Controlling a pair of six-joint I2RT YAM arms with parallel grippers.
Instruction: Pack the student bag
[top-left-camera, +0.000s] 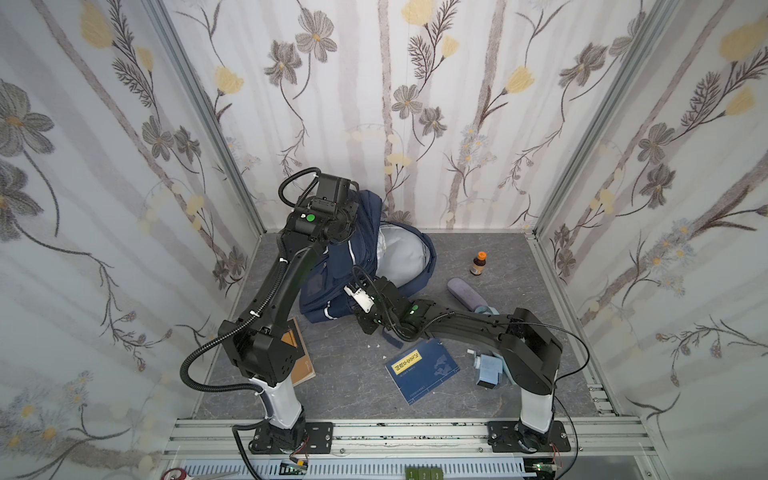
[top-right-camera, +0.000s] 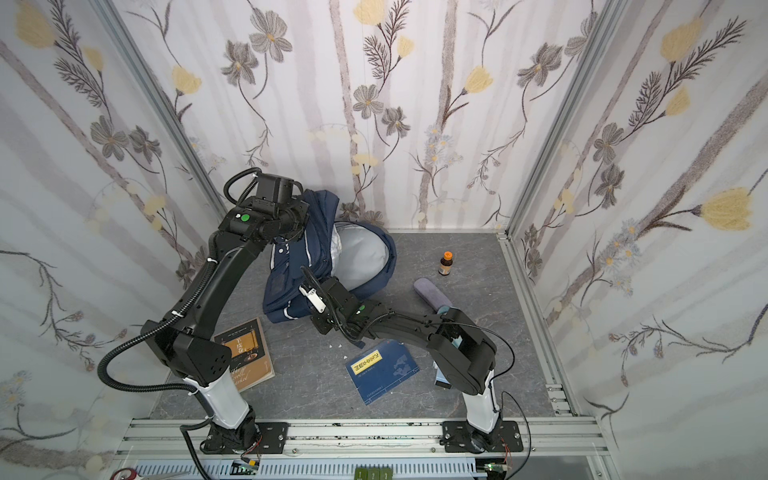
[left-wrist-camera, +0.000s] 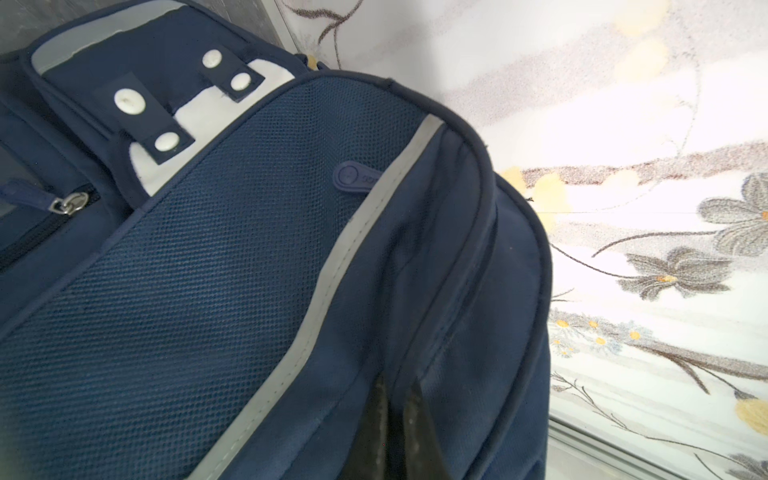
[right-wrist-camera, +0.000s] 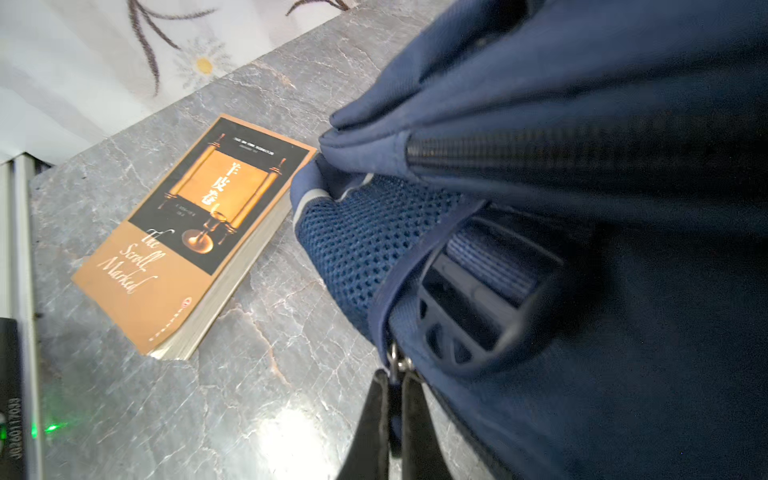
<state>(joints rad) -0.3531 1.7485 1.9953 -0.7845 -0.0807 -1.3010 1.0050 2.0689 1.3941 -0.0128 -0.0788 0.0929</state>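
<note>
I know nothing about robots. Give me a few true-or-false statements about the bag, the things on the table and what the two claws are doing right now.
1. The large navy blue fabric backpack is open, with its pale lining showing. True.
2. The orange-brown paperback book is inside the backpack. False: it lies on the grey marbled tabletop beside it.
3. The right gripper is shut on a metal zip pull of the backpack. True.
4. The small brown bottle with an orange cap lies on its side. False: it stands upright.
5. The left gripper hangs open above the table. False: it is shut on the backpack's fabric.
</note>
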